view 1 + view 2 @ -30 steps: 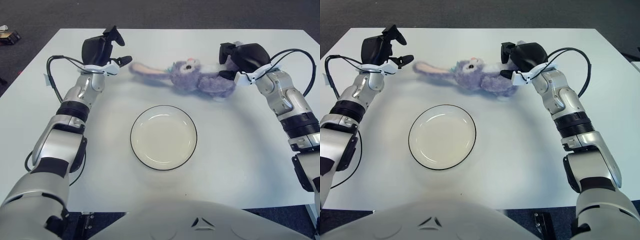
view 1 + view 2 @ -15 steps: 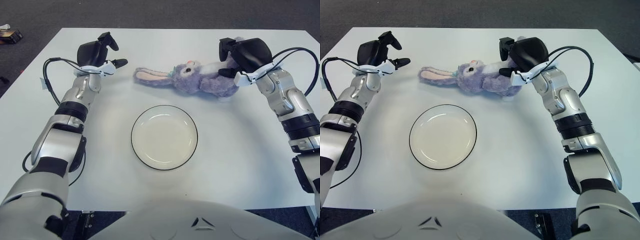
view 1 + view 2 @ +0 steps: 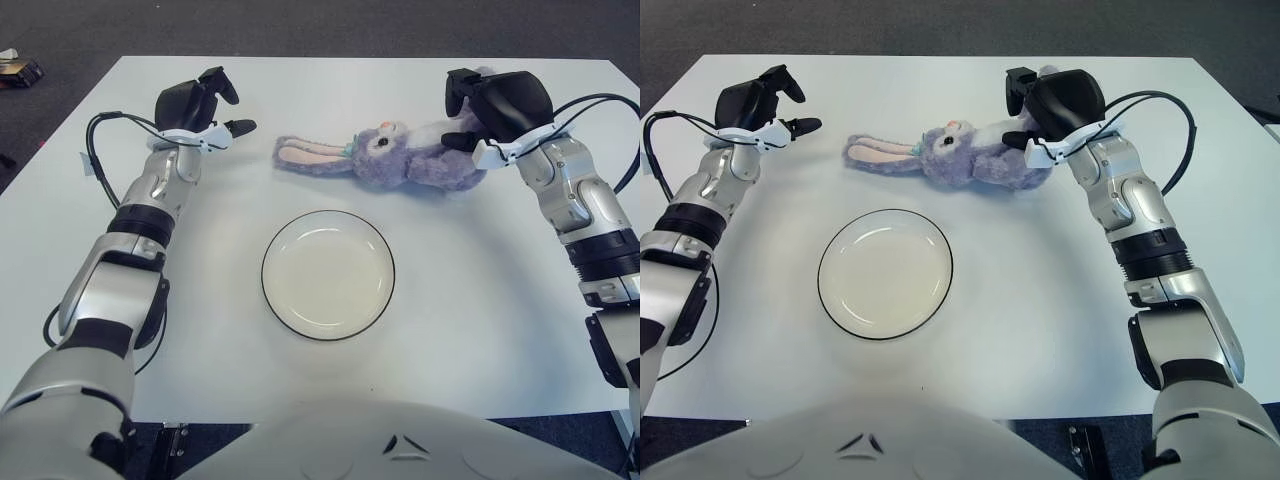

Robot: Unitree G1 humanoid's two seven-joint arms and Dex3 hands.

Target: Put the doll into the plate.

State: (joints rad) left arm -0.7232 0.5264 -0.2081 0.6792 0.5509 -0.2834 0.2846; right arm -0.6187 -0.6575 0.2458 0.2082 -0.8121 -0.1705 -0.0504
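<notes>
Since a second ago the purple plush rabbit doll [image 3: 405,160] has slid toward the robot's right along the far part of the table, and the left hand [image 3: 197,105] has let go of its ears and drawn back to the left. The doll now lies on its side, its long axis running left to right: the pink-lined ears [image 3: 308,156] point toward the left hand, the head sits mid-length, and the body and rear end are tucked under the right hand [image 3: 497,108].

That right hand is closed on the doll's rear end, its dark fingers curled around the fur, with the forearm slanting back toward the robot's right side and a black cable looping off the wrist. The left hand hovers well apart from the ear tips, fingers spread and holding nothing, one fingertip pointing toward the doll.

Nearer the robot than the doll, between the two hands and closer in, lies the round cream plate with a thin black rim [image 3: 265,290], bare and apart from the doll. The white table [image 3: 480,300] is open all round the plate; its far edge runs just beyond both hands, with dark floor past it.
</notes>
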